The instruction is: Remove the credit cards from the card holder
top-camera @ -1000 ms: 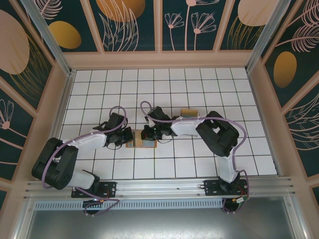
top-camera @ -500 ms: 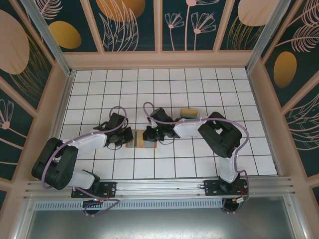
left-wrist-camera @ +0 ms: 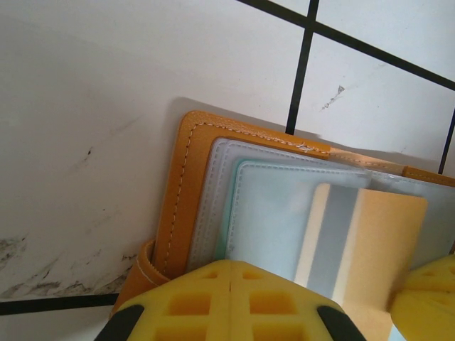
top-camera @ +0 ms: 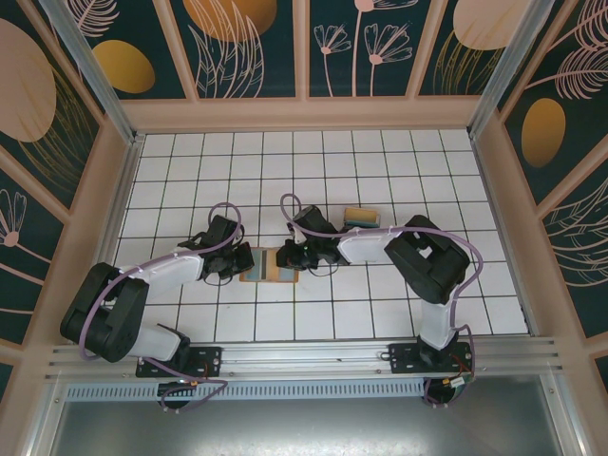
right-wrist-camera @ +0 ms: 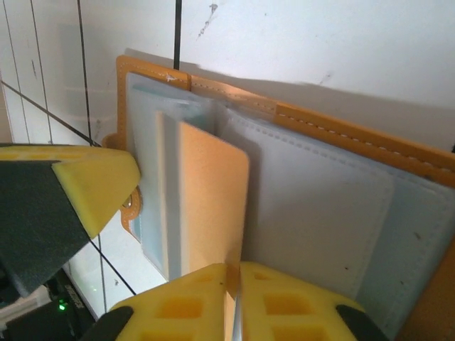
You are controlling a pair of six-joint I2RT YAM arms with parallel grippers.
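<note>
Open card holder, right jaws pinching orange card, left jaws closed, seemingly on its edge.

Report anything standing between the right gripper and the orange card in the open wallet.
Nothing visible does. The right gripper is shut on the orange striped credit card, which stands partly out of the orange-brown folding card holder. The left gripper sits at the holder's other side.

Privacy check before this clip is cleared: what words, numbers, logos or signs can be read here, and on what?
None can be read.
The card: plain face, grey stripe, no print.
The card holder: stitching only, no brand mark showing.
</note>
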